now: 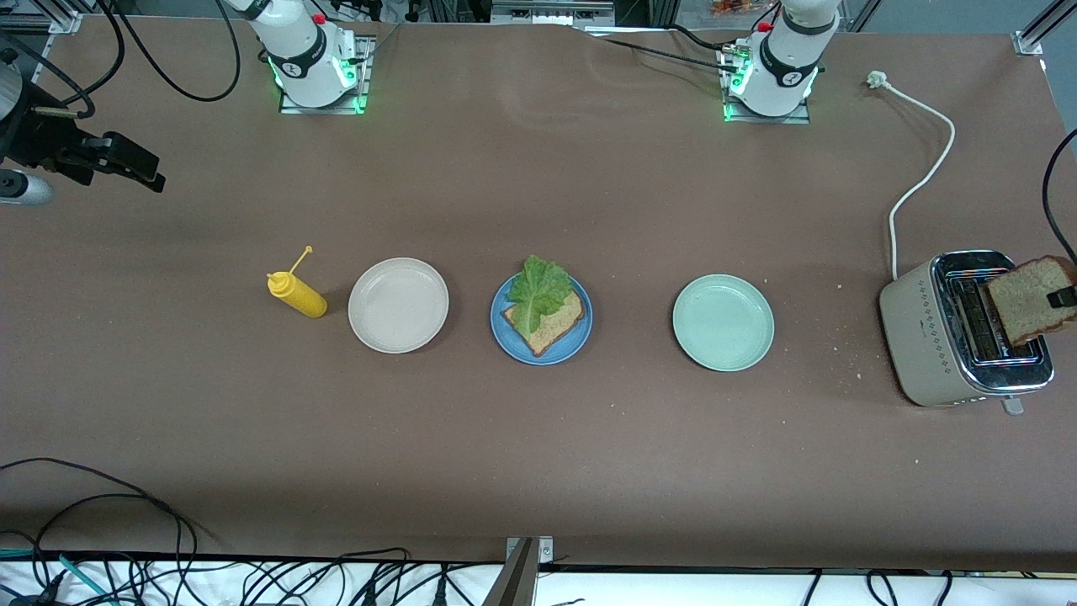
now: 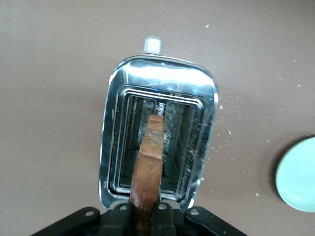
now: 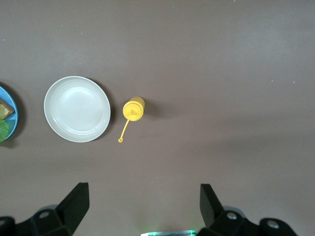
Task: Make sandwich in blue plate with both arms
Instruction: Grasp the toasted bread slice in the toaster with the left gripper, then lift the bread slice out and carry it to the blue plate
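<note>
- Left tool [image 2: 145,216] is clamped on a bread slice [image 1: 1028,299] over the toaster [image 1: 934,337] at the left arm's end of the worktop [image 1: 538,454].
- Right tool [image 3: 142,201] waits with fingers apart, above the worktop near the mustard bottle [image 3: 133,108].
- Blue plate [image 1: 580,337], between the white plate [image 1: 398,305] and green plate [image 1: 722,322], holds bread with lettuce [image 1: 536,290] on top.

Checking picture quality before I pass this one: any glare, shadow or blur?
Front view: evenly lit, soft shadows beside the bottle and plates. Left wrist view: glare on the toaster chrome; the held bread looks soft up close. Right wrist view: sharp, faint shadows.
</note>
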Robot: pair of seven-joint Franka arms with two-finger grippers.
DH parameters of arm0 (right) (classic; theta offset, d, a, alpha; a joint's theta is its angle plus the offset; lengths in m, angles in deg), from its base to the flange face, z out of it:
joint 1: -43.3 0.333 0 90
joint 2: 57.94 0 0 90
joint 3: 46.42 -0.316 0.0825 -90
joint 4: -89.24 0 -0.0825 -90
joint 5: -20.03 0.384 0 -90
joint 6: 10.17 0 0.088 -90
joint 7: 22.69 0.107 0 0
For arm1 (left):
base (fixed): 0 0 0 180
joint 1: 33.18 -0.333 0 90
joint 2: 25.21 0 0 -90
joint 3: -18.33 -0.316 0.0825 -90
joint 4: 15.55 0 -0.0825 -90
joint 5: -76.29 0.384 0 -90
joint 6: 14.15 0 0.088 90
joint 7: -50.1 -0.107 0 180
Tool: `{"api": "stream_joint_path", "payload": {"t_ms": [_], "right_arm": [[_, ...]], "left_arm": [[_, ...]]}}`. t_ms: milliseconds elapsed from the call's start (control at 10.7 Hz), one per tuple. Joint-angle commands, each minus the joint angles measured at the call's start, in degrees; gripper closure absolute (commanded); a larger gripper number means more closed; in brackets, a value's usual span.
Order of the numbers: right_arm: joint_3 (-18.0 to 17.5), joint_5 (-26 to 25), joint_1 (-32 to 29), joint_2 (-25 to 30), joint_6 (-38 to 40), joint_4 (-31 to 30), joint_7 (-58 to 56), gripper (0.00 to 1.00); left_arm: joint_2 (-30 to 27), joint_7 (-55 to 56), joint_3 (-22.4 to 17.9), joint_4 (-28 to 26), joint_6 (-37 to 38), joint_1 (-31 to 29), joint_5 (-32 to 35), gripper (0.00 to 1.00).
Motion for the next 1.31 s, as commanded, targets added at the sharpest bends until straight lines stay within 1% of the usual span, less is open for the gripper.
{"api": "stream_joint_path", "payload": {"t_ms": [0,94,187,374,468,561,655,842,935,1122,1216], "right_arm": [[0.6,0.0,0.7,-2.4,1.2,2.1,1.6,0.00],[0.6,0.8,0.6,-2.3,1.3,2.1,1.5,0.00],[0.6,1.1,0.6,-2.4,1.2,2.1,1.2,0.00],[0.6,1.5,0.4,-2.4,0.6,2.1,1.3,0.00],[0.6,2.3,0.4,-2.5,0.5,2.3,1.2,0.00],[0.8,2.9,0.3,-4.2,0.5,2.2,0.8,0.00],[1.4,3.0,0.2,-4.9,0.6,3.5,1.5,0.00],[1.4,2.4,0.3,-4.6,1.2,7.5,1.3,0.00],[2.0,2.3,0.2,-4.5,1.3,8.3,1.2,0.00],[5.4,3.0,0.2,-4.6,1.1,8.5,0.7,0.00],[6.8,3.0,0.1,-5.0,0.9,8.4,0.5,0.00]], "left_arm": [[-0.5,4.9,5.0,5.5,7.9,0.3,0.1,1.00],[-0.5,8.0,7.4,6.1,10.2,0.3,0.0,1.00],[-0.5,12.1,9.8,6.1,10.9,0.2,-1.2,1.00],[0.0,18.8,10.4,5.5,10.9,0.3,-10.5,1.00],[0.2,20.1,10.4,4.8,10.7,0.5,-14.0,1.00],[1.1,21.7,10.5,4.2,10.4,1.9,-15.9,1.00],[1.8,25.0,10.4,4.0,9.5,4.5,-18.0,1.00],[3.4,34.2,10.4,2.9,4.4,10.4,-21.5,1.00],[4.1,38.7,10.4,2.6,1.4,13.5,-23.4,1.00],[5.9,48.4,10.4,1.9,-5.8,21.1,-24.1,1.00],[6.5,53.0,10.4,0.9,-11.1,24.7,-24.0,1.00]]}}
